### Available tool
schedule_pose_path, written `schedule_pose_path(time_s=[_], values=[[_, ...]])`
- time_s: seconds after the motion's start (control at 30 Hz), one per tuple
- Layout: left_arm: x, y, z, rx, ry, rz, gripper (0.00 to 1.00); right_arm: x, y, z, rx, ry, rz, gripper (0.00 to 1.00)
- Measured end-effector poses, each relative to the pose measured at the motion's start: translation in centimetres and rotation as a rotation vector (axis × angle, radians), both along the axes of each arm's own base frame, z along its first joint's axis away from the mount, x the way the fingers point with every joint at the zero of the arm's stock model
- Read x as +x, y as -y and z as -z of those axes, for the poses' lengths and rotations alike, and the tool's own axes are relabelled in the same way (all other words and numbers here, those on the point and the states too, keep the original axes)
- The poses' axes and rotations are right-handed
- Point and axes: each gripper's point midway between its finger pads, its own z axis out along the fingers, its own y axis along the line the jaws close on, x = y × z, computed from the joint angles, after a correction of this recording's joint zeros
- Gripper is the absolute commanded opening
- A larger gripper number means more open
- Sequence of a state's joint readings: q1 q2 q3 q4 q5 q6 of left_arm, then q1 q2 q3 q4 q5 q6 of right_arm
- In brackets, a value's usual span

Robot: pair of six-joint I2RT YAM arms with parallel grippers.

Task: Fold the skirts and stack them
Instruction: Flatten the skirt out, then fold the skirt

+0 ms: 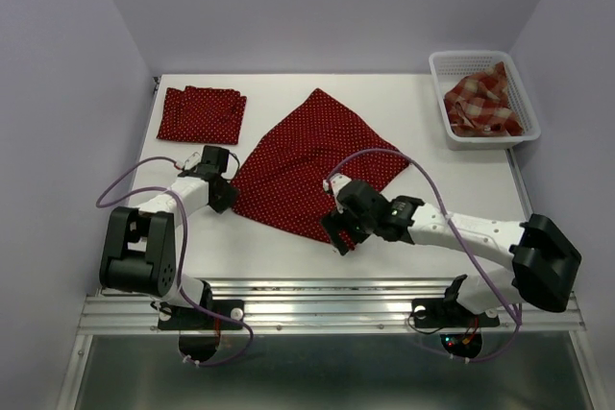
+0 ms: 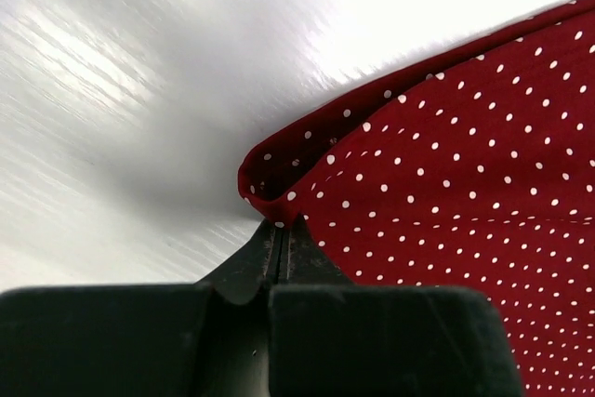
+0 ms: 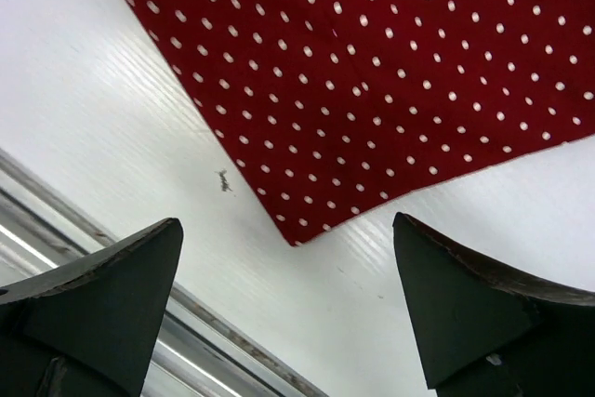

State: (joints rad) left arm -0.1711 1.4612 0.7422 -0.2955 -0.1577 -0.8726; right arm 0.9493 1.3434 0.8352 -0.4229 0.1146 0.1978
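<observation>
One dark red skirt with tiny white dots (image 1: 312, 165) lies spread out flat in the middle of the tabletop (image 1: 279, 93), turned like a diamond. Its left corner is curled up a bit and pinched tight in the left claw (image 2: 281, 228). A second dotted skirt (image 1: 202, 114) lies folded into a neat block at the far left corner. The red-and-cream check skirt (image 1: 480, 103) sits crumpled in the white basket (image 1: 439, 93) at the far right
</observation>
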Motion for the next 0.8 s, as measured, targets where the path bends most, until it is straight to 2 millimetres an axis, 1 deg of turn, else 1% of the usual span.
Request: schedule_pose_path(time_s=[0.07, 0.17, 0.23, 0.3, 0.37, 0.43, 0.57, 0.6, 0.63, 0.67, 0.77, 0.8], values=[[0.2, -0.4, -0.1, 0.008, 0.005, 0.008, 0.00, -0.3, -0.2, 1.0, -0.081, 0.008, -0.032, 1.00], [0.8, -0.7, -0.3, 0.017, 0.019, 0.024, 0.00, -0.1, -0.7, 2.5, -0.195, 0.026, -0.060, 1.00], [1.0, -0.6, -0.3, 0.016, 0.025, 0.038, 0.00, -0.1, -0.6, 3.3, -0.248, 0.029, -0.071, 1.00], [1.1, -0.5, 0.0, 0.019, 0.020, 0.050, 0.00, 0.0, -0.1, 3.8, -0.289, 0.033, -0.074, 0.99], [1.2, -0.5, 0.1, 0.021, 0.020, 0.054, 0.00, -0.1, 0.2, 3.9, -0.311, 0.038, -0.081, 0.99], [1.2, -0.5, 0.1, 0.022, 0.023, 0.058, 0.00, -0.1, 0.2, 3.9, -0.318, 0.045, -0.091, 0.95], [1.4, -0.5, 0.0, 0.022, 0.029, 0.063, 0.00, -0.8, -0.4, 3.9, -0.320, 0.052, -0.136, 0.89], [1.4, -0.5, 0.1, 0.022, 0.030, 0.064, 0.00, -1.0, -0.5, 3.9, -0.321, 0.054, -0.147, 0.89], [1.5, -0.4, 0.1, 0.020, 0.032, 0.064, 0.00, -1.3, -0.8, 3.9, -0.321, 0.055, -0.161, 0.86], [1.5, -0.4, 0.1, 0.019, 0.033, 0.065, 0.00, -1.4, -0.8, 4.0, -0.325, 0.056, -0.170, 0.78], [1.6, -0.3, 0.1, 0.016, 0.034, 0.066, 0.00, -1.7, -0.9, 4.6, -0.343, 0.048, -0.183, 0.69], [1.6, -0.3, 0.0, 0.015, 0.034, 0.067, 0.00, -1.8, -0.8, 4.9, -0.353, 0.043, -0.184, 0.64]])
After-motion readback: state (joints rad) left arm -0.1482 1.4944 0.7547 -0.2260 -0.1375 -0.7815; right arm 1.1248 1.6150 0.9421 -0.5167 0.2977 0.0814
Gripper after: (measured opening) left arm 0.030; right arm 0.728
